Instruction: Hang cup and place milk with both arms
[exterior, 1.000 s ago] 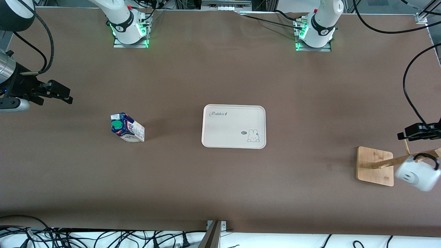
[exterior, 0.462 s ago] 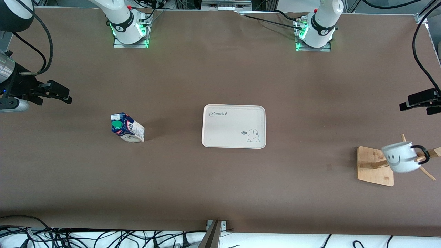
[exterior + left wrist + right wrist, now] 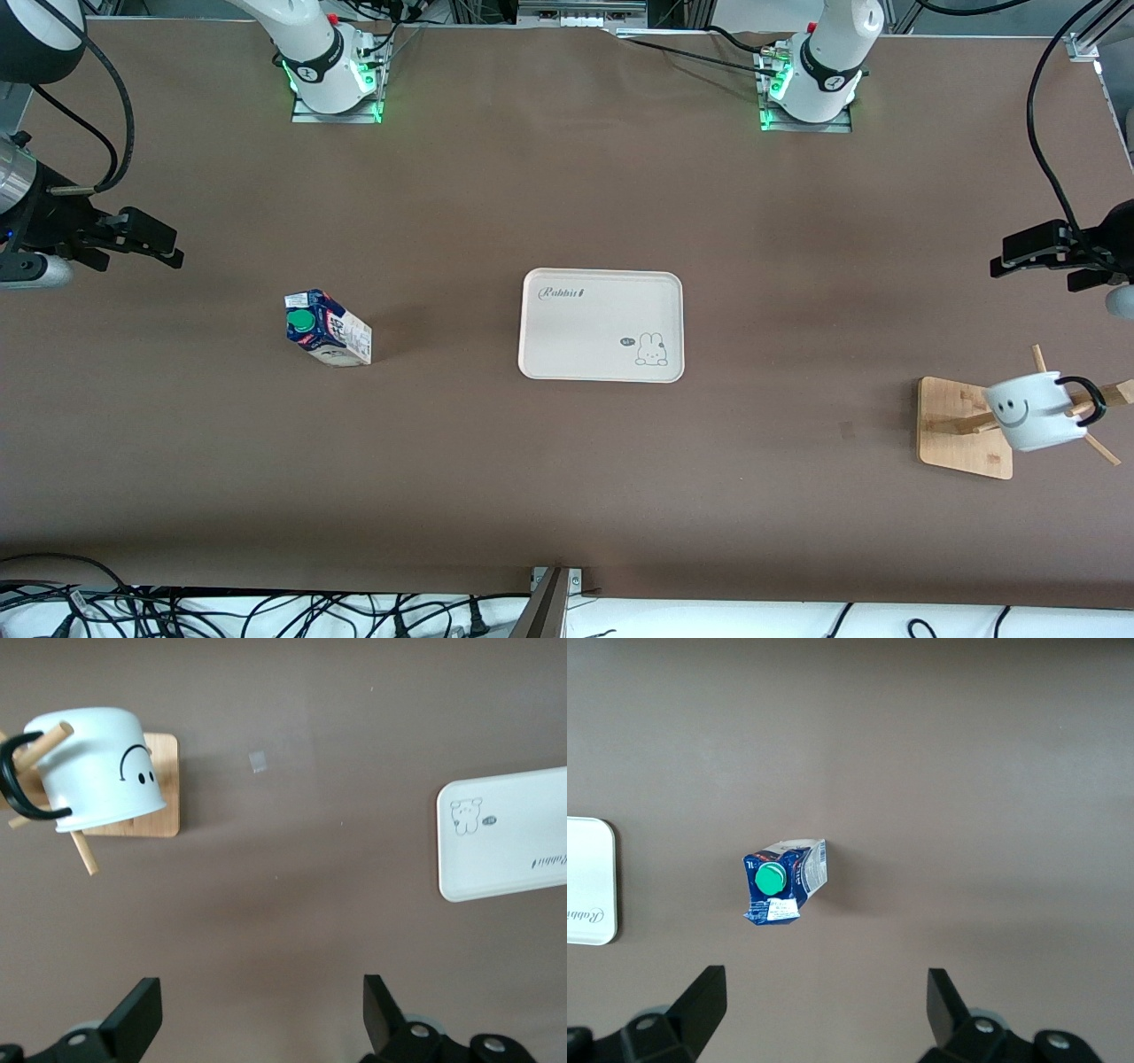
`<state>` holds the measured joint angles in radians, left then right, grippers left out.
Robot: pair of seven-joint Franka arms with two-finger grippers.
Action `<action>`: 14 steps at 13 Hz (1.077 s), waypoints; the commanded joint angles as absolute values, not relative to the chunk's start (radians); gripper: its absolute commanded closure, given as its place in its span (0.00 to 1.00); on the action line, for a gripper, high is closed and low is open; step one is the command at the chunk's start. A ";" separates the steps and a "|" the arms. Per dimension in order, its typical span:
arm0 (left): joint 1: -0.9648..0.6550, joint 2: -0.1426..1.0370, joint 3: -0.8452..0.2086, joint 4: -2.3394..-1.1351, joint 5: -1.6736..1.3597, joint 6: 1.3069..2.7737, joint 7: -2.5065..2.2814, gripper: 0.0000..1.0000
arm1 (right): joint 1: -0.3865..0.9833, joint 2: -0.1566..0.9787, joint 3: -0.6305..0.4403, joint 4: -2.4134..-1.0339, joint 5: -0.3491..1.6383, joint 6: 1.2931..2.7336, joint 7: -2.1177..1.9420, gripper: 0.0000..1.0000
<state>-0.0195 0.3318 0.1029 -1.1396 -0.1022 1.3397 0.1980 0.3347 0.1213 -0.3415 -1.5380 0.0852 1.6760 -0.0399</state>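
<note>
The white smiley cup hangs by its black handle on a peg of the wooden rack at the left arm's end of the table; it also shows in the left wrist view. My left gripper is open and empty, up over bare table at that end, apart from the cup. The blue and white milk carton with its green cap stands toward the right arm's end; it also shows in the right wrist view. My right gripper is open and empty, over bare table near that end.
A white tray with a rabbit print lies in the middle of the table, between the carton and the rack. Its edge shows in the left wrist view and the right wrist view. Cables lie along the front table edge.
My left gripper has drawn away from the rack, toward the robots' bases. The cup swung on its peg. The right arm has not moved.
</note>
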 commanded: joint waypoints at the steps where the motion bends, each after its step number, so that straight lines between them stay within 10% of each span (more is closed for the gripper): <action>1: -0.052 0.307 0.094 -1.146 -0.060 1.316 0.198 0.00 | 0.330 0.114 -0.341 -1.546 0.075 1.680 -0.037 0.00; 7: -0.061 0.296 0.067 -1.147 -0.043 1.310 0.187 0.00 | 0.330 0.114 -0.341 -1.546 0.075 1.678 -0.037 0.00; 14: -0.086 0.031 0.080 -1.526 -0.034 1.485 0.042 0.00 | 0.330 0.114 -0.341 -1.546 0.075 1.675 -0.037 0.00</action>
<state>-0.0602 0.1036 0.0675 -1.4208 -0.0594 1.4700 0.1145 0.3329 0.1214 -0.3418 -1.5399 0.0852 1.6760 -0.0399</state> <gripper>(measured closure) 0.000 0.000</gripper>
